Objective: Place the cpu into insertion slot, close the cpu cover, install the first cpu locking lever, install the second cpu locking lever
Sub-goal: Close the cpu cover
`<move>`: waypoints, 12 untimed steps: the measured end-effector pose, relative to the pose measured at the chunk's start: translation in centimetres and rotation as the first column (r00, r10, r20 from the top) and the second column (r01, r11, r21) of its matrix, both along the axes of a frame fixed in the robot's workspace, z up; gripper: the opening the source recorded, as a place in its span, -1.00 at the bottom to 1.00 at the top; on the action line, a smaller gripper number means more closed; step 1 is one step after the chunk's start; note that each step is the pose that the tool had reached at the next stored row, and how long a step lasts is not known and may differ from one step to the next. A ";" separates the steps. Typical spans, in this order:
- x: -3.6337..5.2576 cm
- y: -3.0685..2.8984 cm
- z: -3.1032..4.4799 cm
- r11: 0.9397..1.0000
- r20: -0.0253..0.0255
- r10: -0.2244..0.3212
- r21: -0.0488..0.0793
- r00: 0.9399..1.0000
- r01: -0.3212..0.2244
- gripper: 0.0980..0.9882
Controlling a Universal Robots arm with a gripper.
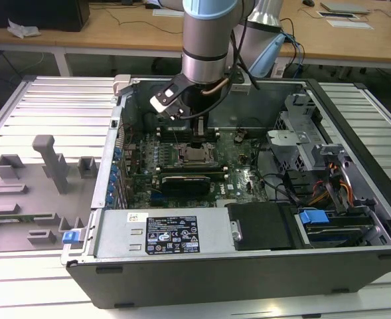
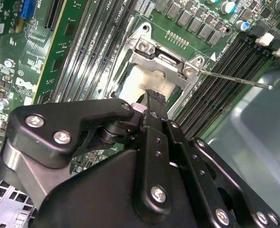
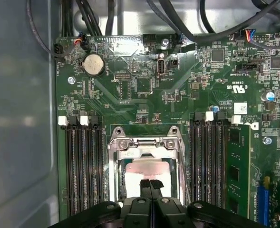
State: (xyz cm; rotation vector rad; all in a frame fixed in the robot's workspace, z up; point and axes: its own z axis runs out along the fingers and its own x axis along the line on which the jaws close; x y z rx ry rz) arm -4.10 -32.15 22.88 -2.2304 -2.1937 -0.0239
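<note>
One cpu (image 3: pixel 140 168) lies directly beneath the hand (image 3: pixel 150 182).

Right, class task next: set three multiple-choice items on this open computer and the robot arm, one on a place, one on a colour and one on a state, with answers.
1. Where does the gripper reach?
A) the cpu in its socket
B) the round battery
C) the grey fixtures outside the case

2. What colour is the circuit board?
A) red
B) green
C) white

3. How do the gripper's jaws stand?
A) wide open
B) shut, tips together
C) clamped round a cable

Answers:
1 A: in the first wrist view the tips sit at the pale cpu, between the memory slots.
2 B: the board is green in both wrist views.
3 B: the two tips meet with no gap.
</note>
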 end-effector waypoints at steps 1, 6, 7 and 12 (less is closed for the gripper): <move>0.00 0.00 0.00 1.000 0.000 0.000 0.000 1.000 0.000 -0.98; 0.00 0.00 0.00 0.989 0.000 0.149 0.000 0.989 -0.149 -0.98; 0.00 0.00 -0.01 0.986 0.000 0.166 0.000 0.986 -0.166 -0.98; 0.00 0.00 -0.02 0.965 0.000 0.261 0.000 0.965 -0.261 -0.98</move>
